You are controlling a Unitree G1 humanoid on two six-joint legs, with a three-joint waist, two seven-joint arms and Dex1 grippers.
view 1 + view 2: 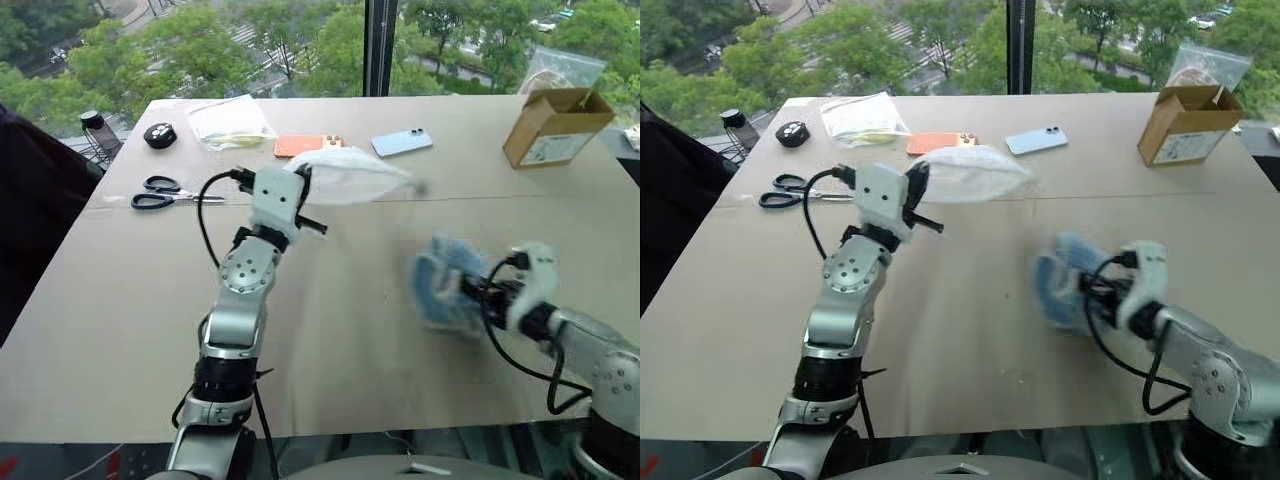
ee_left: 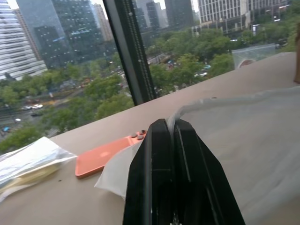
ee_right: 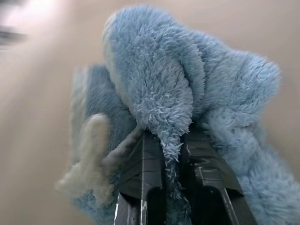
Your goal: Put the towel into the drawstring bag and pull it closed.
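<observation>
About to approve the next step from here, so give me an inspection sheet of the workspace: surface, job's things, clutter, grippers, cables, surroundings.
Surface: tan table, with a seam across it.
Job's things: white drawstring bag held up off the table; blue towel bunched, lifted, apart from the bag.
Clutter: scissors, black round object, clear plastic bag, orange phone, light blue phone, open cardboard box, all at the far side.
Grippers: left gripper shut on the bag's edge; right gripper shut on the towel.
Cables: black cables on both arms.
Surroundings: window overlooking trees and buildings.
</observation>
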